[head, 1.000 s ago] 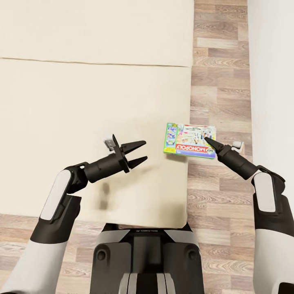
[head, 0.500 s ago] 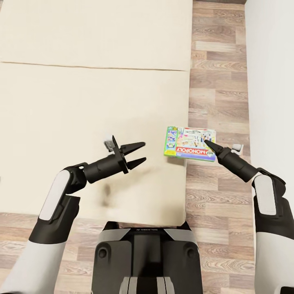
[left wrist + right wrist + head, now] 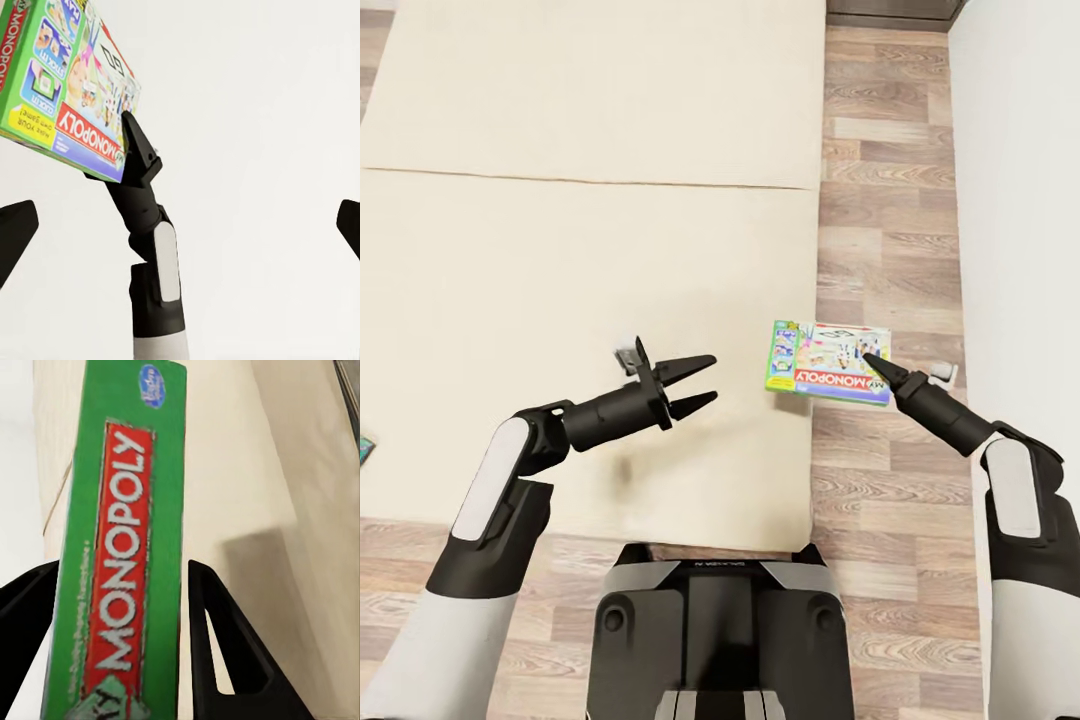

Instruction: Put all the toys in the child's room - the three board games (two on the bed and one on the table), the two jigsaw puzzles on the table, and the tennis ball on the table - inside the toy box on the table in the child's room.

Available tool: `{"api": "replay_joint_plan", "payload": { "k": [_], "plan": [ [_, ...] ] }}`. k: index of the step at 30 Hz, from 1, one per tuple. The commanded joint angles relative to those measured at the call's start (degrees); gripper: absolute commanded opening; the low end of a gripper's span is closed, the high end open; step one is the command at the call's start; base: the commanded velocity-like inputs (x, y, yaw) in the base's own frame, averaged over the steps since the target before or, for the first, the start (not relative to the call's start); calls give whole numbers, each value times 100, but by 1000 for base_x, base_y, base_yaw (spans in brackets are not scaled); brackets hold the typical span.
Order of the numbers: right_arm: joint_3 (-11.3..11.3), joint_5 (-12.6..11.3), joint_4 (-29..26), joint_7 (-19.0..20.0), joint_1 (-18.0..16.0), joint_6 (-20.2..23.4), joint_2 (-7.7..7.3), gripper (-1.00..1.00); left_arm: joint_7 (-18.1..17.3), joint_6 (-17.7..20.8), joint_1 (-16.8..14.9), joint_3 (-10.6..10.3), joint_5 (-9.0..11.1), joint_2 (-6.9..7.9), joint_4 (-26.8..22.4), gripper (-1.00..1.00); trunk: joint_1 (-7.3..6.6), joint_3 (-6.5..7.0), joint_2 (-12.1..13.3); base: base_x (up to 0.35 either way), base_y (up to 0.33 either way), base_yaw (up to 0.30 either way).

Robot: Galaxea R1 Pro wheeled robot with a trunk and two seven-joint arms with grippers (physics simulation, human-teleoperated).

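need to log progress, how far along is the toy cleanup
Early. Nothing visibly packed: no toy box in these views. In hand: the right gripper is shut on the Monopoly box, held at the bed edge; the left gripper is open, empty. Left: carrying it to the toy box, then the other toys.

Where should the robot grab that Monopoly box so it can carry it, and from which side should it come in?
By its thin green edge, across the thickness, coming from the robot's right. The Monopoly box is flat and wide, so only its thickness fits between fingers. The right gripper already straddles that edge, a finger on each face. The left gripper is open over the bed.
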Motion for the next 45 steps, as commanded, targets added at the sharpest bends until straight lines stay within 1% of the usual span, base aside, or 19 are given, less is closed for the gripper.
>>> {"api": "replay_joint_plan", "payload": {
  "k": [1,3,4,7,8,10,11,15,20,23,26,28,30,31,34,35,38,45],
  "plan": [
    [-9,0,0,14,-3,33,1,-100,57,5,-2,-5,57,3,-3,100,-21,26,39,0,0,0],
    [-14,0,-5,13,11,92,-11,-100,68,11,11,-129,56,0,-1,100,-65,80,119,0,0,0],
    [-14,0,-5,13,11,92,-11,-100,68,11,11,-129,56,0,-1,100,-87,107,159,0,0,0],
    [-18,5,-5,13,62,220,-56,-100,71,14,28,-341,53,16,-1,100,-153,188,279,0,0,0],
    [-18,5,-5,13,62,220,-56,-100,71,14,28,-341,53,16,-1,100,-175,216,319,0,0,0],
    [-19,8,-4,12,121,289,-101,-100,54,19,39,-432,54,22,-3,100,-219,270,400,0,0,0],
    [-19,8,-4,12,121,289,-101,-100,54,19,39,-432,54,22,-3,100,-241,297,440,0,0,0],
    [-21,-5,-57,12,213,373,-200,-100,26,23,48,-519,63,25,-4,100,-329,406,600,0,0,0],
    [-20,-12,-231,12,250,484,-267,-100,4,23,50,-541,78,20,-5,100,-439,542,801,0,0,0],
    [-20,-2,-445,12,275,747,-307,-100,-28,20,58,-547,86,19,-5,100,-504,624,921,0,0,0],
    [-20,1,-501,12,295,836,-316,-100,-48,20,67,-545,87,22,-5,100,-570,705,1041,0,0,-3],
    [-23,2,-590,12,374,968,-329,-100,-133,19,87,-537,95,24,-5,100,-614,760,1121,0,0,-24],
    [-26,3,-657,12,487,1053,-337,-100,-296,22,98,-531,101,16,-5,100,-658,814,1202,0,0,-53],
    [-26,3,-657,12,487,1053,-337,-100,-296,22,98,-531,101,16,-5,100,-680,841,1242,0,0,-59],
    [-32,7,-742,12,599,1126,-349,-100,-556,24,100,-531,106,12,-5,100,-746,923,1362,0,0,-78],
    [-32,7,-742,12,599,1126,-349,-100,-556,24,100,-531,106,12,-5,100,-768,950,1402,0,0,-86],
    [-31,10,-790,10,661,1163,-355,-100,-719,25,112,-514,110,25,-5,100,-834,1032,1523,0,0,-97],
    [-31,9,-860,7,713,1188,-359,-100,-802,13,122,-404,115,24,-3,100,-988,1222,1803,0,0,-107]
  ]
}}
